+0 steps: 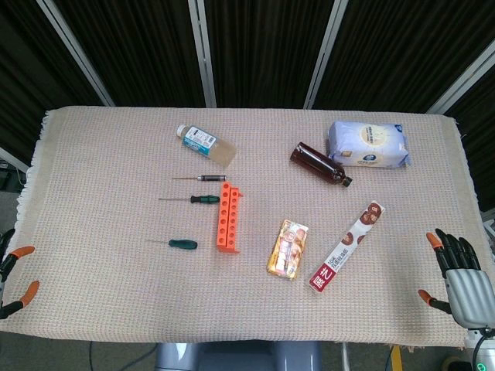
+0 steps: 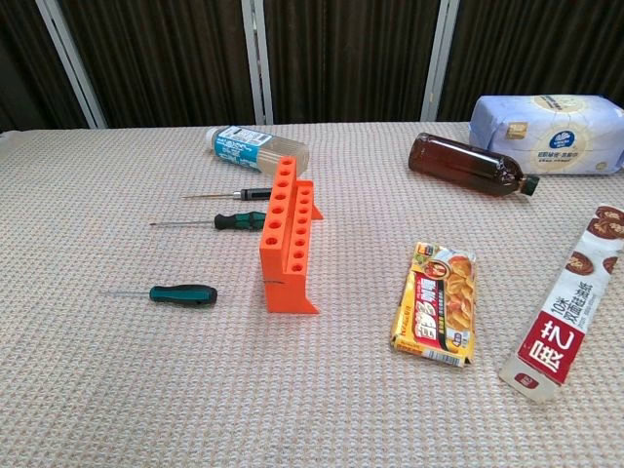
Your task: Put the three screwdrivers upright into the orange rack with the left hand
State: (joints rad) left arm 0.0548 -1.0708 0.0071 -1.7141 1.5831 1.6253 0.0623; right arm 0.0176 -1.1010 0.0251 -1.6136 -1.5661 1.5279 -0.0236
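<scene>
The orange rack (image 1: 228,217) (image 2: 288,236) stands mid-table with its holes empty. Three screwdrivers lie flat to its left: a thin black-handled one (image 1: 203,178) (image 2: 239,194) farthest back, a green-and-black one (image 1: 199,199) (image 2: 232,221) in the middle, and a short green-handled one (image 1: 182,244) (image 2: 181,293) nearest the front. My left hand (image 1: 14,280) shows only at the head view's lower left edge, off the table, fingers apart and holding nothing. At the lower right edge my right hand (image 1: 460,274) sits with fingers spread and empty. Neither hand shows in the chest view.
A clear bottle with a blue label (image 1: 205,144) (image 2: 255,147) lies behind the screwdrivers. A brown bottle (image 1: 319,164) (image 2: 470,165) and a white-blue pack (image 1: 368,144) (image 2: 548,119) are at back right. A yellow packet (image 1: 288,247) (image 2: 436,303) and a red-white stick pack (image 1: 347,245) (image 2: 569,304) lie right of the rack.
</scene>
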